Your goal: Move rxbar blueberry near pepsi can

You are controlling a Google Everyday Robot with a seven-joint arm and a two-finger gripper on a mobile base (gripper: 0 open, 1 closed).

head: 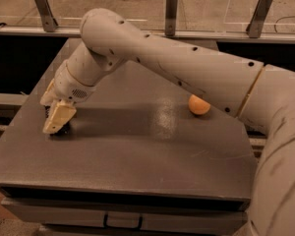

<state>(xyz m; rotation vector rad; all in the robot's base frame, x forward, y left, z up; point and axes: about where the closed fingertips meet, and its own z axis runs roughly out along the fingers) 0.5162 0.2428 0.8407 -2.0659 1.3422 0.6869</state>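
My gripper (57, 121) is low over the left edge of the dark table (137, 156), right on top of the rxbar blueberry (64, 130). Only a small dark sliver of the wrapper shows under the cream gripper tip; the remainder is hidden. I cannot tell whether the gripper touches it or holds it. The pepsi can is not in view; my large arm crosses the table from the right and may hide it.
A round orange fruit (198, 105) lies on the table's right side, partly behind my arm. The table's left edge is close to the gripper. A rail with metal posts (171, 11) runs behind the table.
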